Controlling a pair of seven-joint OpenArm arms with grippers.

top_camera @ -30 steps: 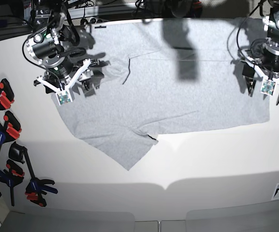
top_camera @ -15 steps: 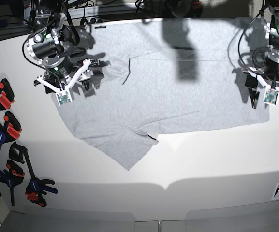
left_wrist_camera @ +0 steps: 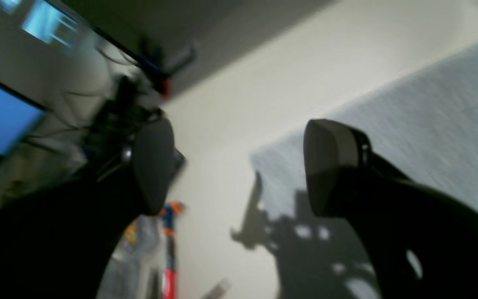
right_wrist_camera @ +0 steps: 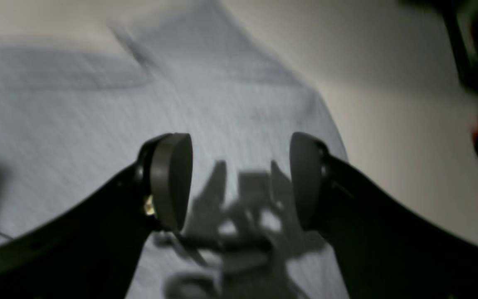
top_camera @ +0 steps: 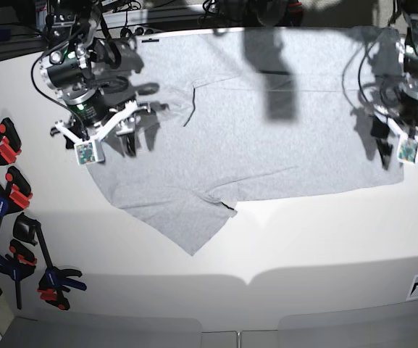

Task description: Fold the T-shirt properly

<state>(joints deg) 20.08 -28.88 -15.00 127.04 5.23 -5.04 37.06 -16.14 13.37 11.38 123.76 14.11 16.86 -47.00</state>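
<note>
We see the T-shirt (top_camera: 252, 138) lying spread, plain side up, across the upper middle of the white table (top_camera: 317, 239), one sleeve pointing toward the lower centre; the right gripper (top_camera: 111, 141) hangs at upper left over the shirt's edge, jaws spread, pinching nothing; the left gripper (top_camera: 409, 161) hovers at the right edge above the shirt's corner, jaws likewise wide apart; clamps (top_camera: 9, 217) lie along the left border.

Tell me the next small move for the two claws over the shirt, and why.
Probably lower both claws onto the cloth edges and close. The T-shirt lies spread flat on the table, unfolded. The left claw is open above the shirt's corner, and the right claw is open above the shirt's edge; neither holds fabric, so a grip has to come before any fold.
</note>
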